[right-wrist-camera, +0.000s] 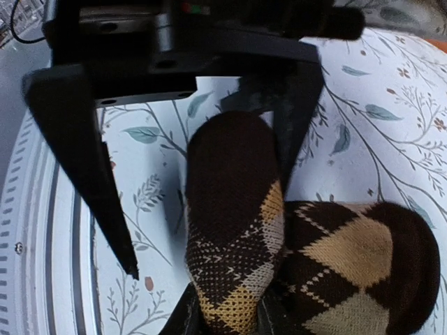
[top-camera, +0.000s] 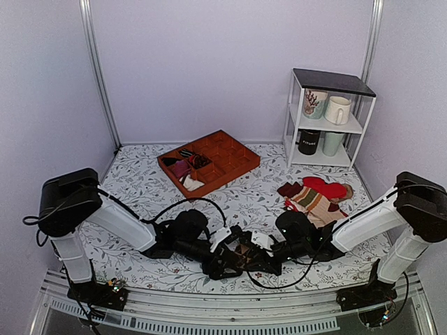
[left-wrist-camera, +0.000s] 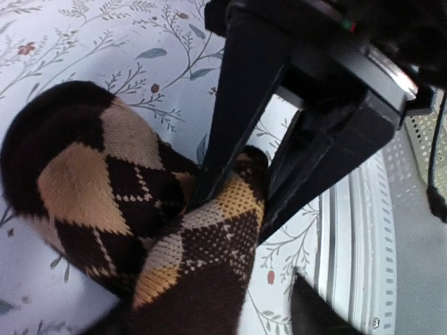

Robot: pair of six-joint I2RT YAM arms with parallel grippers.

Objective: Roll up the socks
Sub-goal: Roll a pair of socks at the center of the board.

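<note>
The dark brown argyle socks [top-camera: 243, 250] lie at the front middle of the table, mostly hidden between the two grippers. In the left wrist view they form a rolled bundle [left-wrist-camera: 91, 174] with a loose end reaching out from it. My right gripper [right-wrist-camera: 229, 317] is shut on that loose end, and it also shows in the left wrist view [left-wrist-camera: 241, 202]. My left gripper [left-wrist-camera: 209, 314] is open wide. The sock end lies between its fingers [right-wrist-camera: 84, 174] and touches the far one.
An orange divided tray [top-camera: 241, 159] with small bundles sits at the back middle. A white shelf [top-camera: 328, 115] with mugs stands back right. Red, striped and beige socks [top-camera: 318, 195] lie to the right. The table's ribbed front edge [top-camera: 230, 300] is close in front of the grippers.
</note>
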